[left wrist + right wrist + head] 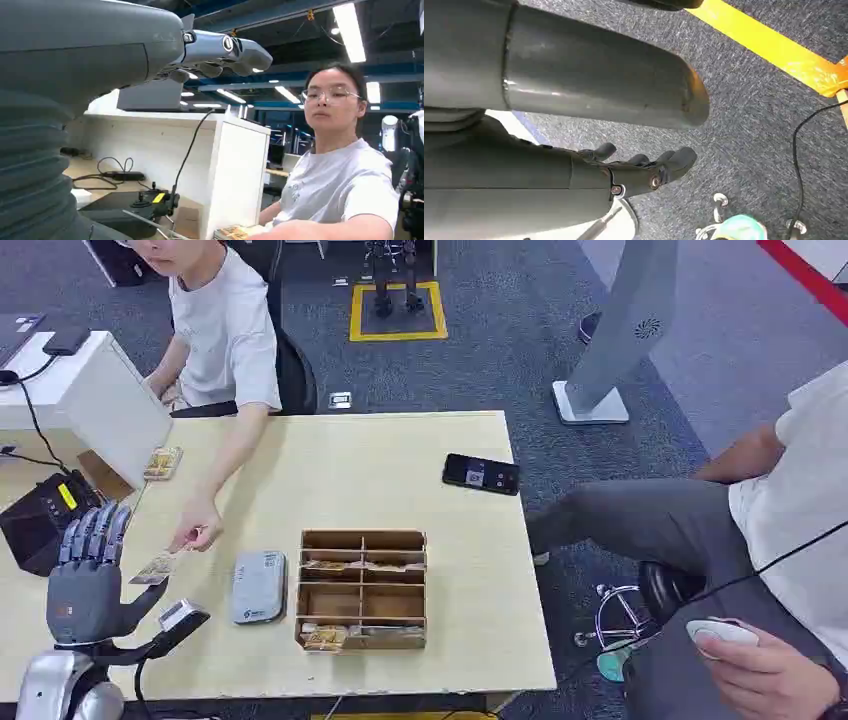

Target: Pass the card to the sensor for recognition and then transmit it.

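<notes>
One step: the handover is taking place, as I judge it; the scan on the sensor and the passing-on are not yet done.
Left robot hand (88, 575): rising upright over the counter (470, 640), fingers spread and holding nothing.
Card (155, 568): lying just beside its thumb, pinched by the person's hand (197, 531).
Next move: calling for a pinch on the card, then a carry to the sensor (259, 586) just past it.
Right robot hand (644, 170): hanging over the carpet, fingers loosely extended, holding nothing.
</notes>
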Controlling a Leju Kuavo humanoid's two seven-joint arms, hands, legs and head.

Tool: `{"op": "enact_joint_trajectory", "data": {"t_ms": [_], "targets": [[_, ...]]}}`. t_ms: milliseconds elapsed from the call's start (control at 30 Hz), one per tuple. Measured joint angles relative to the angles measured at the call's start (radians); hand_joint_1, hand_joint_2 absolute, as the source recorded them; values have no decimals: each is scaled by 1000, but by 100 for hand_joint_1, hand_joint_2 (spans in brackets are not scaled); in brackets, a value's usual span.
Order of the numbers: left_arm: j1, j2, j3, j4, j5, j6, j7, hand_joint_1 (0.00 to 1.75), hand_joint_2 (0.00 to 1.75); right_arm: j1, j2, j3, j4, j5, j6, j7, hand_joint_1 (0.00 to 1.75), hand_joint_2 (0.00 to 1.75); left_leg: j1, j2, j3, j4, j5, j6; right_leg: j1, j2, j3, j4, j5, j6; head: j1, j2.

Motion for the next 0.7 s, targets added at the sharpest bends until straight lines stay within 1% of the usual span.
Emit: {"op": "enact_joint_trajectory", "data": {"t_ms": [33,67,100,700], "targets": [[0,-1,0,0,0,0,0,0,175,0,0,0,0,1,0,0,0,0,0,0,0,0,0,0,0,0,0,0,0,0,0,0],[-1,-1,0,0,0,0,0,17,175,0,0,0,0,1,0,0,0,0,0,0,0,0,0,0,0,0,0,0,0,0,0,0],[-2,-2,0,0,0,0,0,175,175,0,0,0,0,2,-1,0,0,0,0,0,0,0,0,0,0,0,0,0,0,0,0,0],[-6,-3,0,1,10,0,-1,175,175,0,0,5,0,11,-2,-10,0,0,0,0,0,0,0,0,0,0,0,0,0,0,0,0]]}}
